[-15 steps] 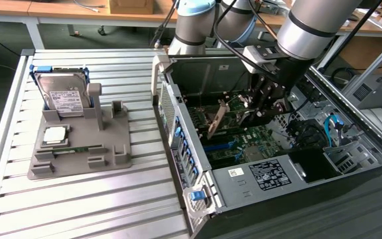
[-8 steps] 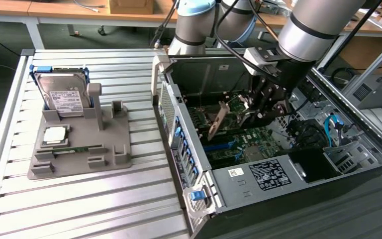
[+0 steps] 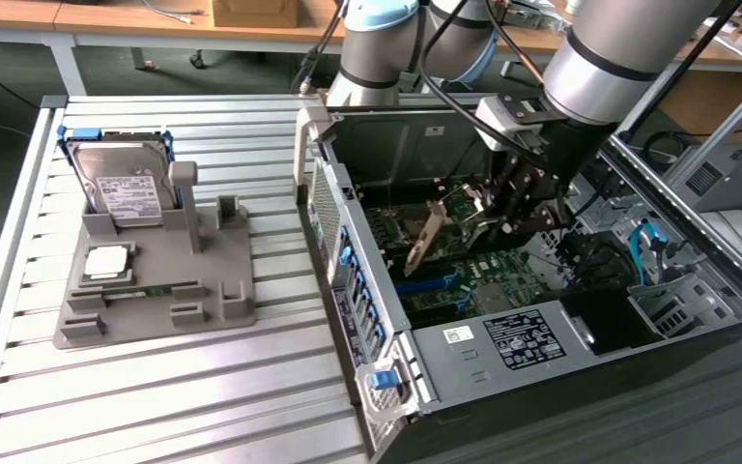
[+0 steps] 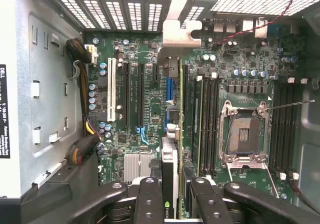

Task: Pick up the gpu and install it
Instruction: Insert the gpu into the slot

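I have the end effector (image 4: pixel 170 196) closed partway on the gpu (image 4: pixel 170 179), one finger on each flat side of the thin card. The card stands on its edge inside the open computer case (image 3: pixel 474 362), just above the green board (image 4: pixel 150 108) with its long slots.

From my seat far away, here is what worries me. The card looks a bit tilted in the exterior view. If it goes down tilted, its edge can miss the slot and scrape the little parts on the board. Pushing hard then could bend the card or hurt the slot.

The silver bracket (image 4: pixel 175 36) at the far end has to meet the back wall of the case. If it catches there, the card will jam.

Farther off, the grey stand (image 3: pixel 152 290) with the hard drive (image 3: pixel 120 188) sits on the surface (image 3: pixel 152 396), well apart and safe.
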Available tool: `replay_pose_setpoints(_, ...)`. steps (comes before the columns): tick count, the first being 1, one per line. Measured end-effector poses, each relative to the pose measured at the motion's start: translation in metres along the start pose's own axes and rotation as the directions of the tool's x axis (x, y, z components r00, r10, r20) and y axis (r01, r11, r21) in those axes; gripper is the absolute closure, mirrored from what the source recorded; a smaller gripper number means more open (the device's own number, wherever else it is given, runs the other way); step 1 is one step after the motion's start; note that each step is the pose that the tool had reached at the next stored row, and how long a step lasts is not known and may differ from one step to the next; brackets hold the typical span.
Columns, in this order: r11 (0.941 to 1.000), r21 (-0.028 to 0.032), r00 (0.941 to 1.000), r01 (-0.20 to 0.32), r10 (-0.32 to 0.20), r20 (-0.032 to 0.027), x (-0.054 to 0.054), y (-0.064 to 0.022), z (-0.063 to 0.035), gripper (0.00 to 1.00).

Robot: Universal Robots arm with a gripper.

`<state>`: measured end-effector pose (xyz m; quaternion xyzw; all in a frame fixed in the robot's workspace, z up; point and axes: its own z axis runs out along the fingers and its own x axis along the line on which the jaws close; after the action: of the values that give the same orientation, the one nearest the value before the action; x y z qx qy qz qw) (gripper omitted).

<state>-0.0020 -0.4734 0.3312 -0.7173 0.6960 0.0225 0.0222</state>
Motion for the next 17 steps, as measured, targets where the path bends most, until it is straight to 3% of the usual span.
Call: replay_pose_setpoints(17,1.0000,0.0001,1.0000,0.000,0.000,0.0024,0.0074,0.0002,-0.0001,0.73)
